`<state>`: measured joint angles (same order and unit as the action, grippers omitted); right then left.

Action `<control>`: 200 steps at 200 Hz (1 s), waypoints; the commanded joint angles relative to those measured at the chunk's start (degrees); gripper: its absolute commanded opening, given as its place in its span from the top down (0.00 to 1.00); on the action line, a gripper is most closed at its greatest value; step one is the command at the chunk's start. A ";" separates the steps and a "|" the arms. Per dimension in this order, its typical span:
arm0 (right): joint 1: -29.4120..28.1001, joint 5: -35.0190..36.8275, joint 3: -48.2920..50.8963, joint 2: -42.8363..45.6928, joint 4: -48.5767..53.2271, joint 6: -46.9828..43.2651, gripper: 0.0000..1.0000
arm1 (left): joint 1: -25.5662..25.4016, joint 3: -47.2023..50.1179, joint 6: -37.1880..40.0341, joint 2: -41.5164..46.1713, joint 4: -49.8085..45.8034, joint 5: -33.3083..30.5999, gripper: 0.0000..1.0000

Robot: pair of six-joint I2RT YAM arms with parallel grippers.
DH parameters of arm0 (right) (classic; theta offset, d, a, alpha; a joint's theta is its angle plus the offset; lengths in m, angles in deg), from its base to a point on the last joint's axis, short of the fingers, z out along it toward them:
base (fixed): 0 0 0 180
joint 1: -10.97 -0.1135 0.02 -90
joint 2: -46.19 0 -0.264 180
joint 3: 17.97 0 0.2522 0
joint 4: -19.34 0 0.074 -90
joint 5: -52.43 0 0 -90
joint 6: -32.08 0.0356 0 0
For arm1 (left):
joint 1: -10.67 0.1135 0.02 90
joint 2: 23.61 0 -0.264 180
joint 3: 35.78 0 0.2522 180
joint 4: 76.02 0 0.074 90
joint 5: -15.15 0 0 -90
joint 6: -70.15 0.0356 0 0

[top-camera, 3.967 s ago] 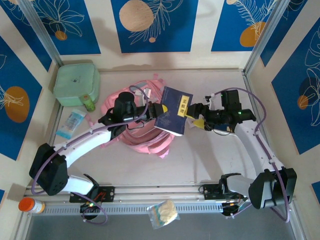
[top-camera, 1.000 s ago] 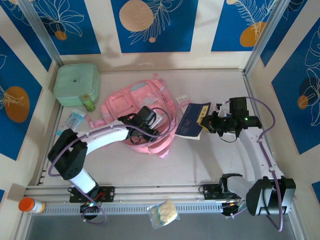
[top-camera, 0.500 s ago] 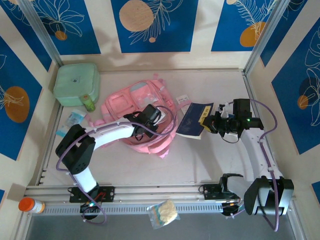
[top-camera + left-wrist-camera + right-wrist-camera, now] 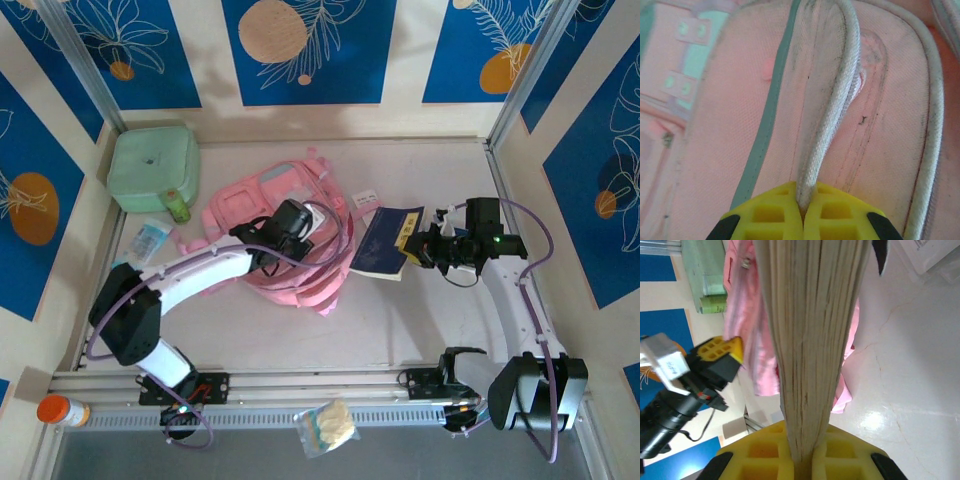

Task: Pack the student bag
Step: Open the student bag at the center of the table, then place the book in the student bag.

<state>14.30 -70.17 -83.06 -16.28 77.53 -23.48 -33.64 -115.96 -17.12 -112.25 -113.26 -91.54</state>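
Under the left gripper [image 4: 803, 205] — clamped onto it — lies the student bag [image 4: 236, 212].

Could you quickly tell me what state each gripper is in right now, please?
Left gripper: closed, pinching a pale loop on the student bag.
Right gripper: closed, holding the blue book by its edge.
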 commanded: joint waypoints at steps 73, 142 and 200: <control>-16.09 -6.41 -4.19 -11.07 -13.01 7.50 1.00 | 5.28 -9.49 -1.36 7.58 -4.41 -2.90 1.00; -27.68 -3.36 -17.84 -36.99 -30.12 10.57 1.00 | 7.47 -9.70 -4.91 8.78 -3.42 -1.46 1.00; -30.05 4.28 -29.36 -51.64 -26.22 6.43 0.71 | 9.16 -8.56 -8.71 9.06 -1.67 1.29 1.00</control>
<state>-15.73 -68.90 -110.53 -66.69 50.10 -14.70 -25.64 -122.69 -22.87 -105.85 -118.11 -90.62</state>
